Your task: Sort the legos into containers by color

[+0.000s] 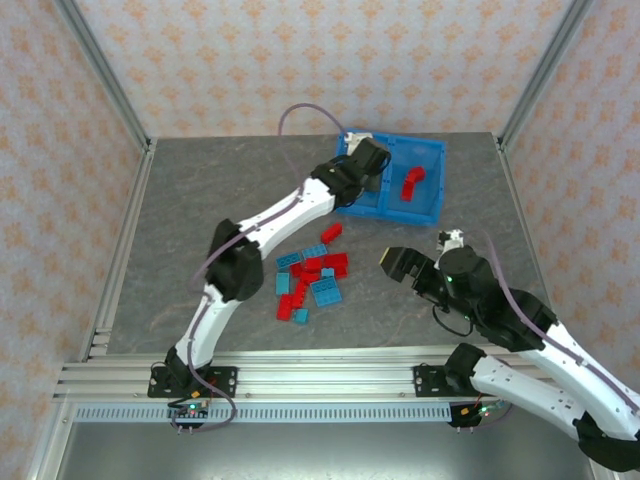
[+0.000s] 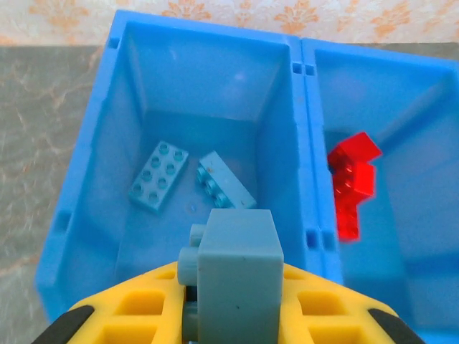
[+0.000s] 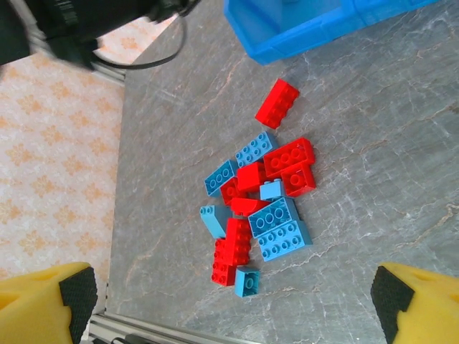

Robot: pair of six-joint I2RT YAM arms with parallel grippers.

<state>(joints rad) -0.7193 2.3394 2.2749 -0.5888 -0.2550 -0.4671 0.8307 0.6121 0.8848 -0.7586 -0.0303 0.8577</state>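
Grey table (image 1: pixel 180 200), bare along its left and near edges. Blue bin (image 2: pixel 93 143) at the far edge. Left gripper (image 1: pixel 368 160), clamped on a light-blue brick (image 2: pixel 237 279), hangs above the left compartment (image 2: pixel 208 79); red bricks (image 2: pixel 351 179) lie right of the divider (image 2: pixel 301 143). Right gripper (image 1: pixel 393 262), jaws wide and empty, hovers beside the loose legos (image 1: pixel 312 280) mid-table.

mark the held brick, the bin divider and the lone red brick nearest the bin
held brick (image 2: pixel 238 276), left wrist view, its flat front face
divider (image 2: pixel 303 129), left wrist view, top edge of the wall
lone red brick (image 3: pixel 277 104), right wrist view, middle of the brick
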